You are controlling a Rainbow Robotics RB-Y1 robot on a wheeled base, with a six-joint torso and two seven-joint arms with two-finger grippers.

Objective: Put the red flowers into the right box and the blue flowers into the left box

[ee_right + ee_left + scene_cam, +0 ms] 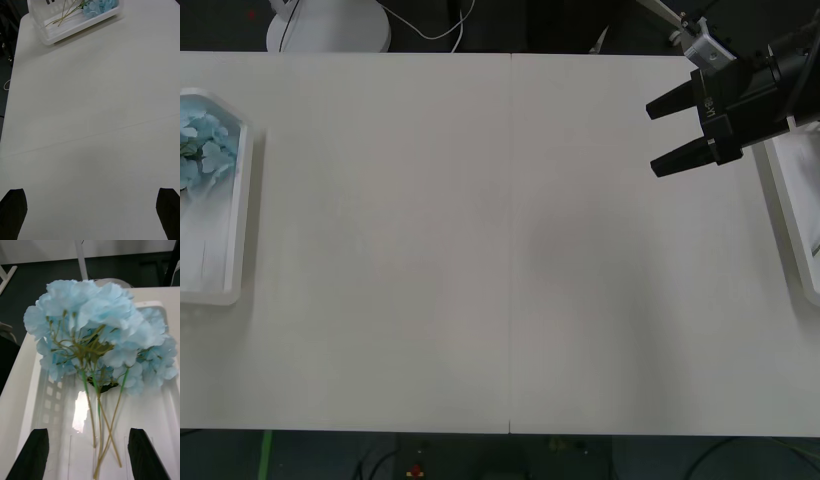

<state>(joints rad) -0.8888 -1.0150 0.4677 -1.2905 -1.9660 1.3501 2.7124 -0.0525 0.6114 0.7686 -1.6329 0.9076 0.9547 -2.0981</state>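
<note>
The blue flowers (205, 145) lie in the left box (242, 200) at the table's far left. In the left wrist view their pale clusters (93, 315) and thin stems rest on the left box's floor inside its rim (26, 367), and my left gripper (89, 433) hangs open just above the stem ends, holding nothing. My right gripper (652, 140) hovers open and empty over the table's back right, beside the right box (788, 215) at the right edge. Its wrist view looks across the bare table from my right gripper (90, 193) to the left box (75, 28) and the blue flowers (99, 5). The red flowers are out of view.
The white table (510, 300) has a thin seam running front to back down its middle. Behind its far edge stand a round white base (330, 28) and loose cables on a dark floor.
</note>
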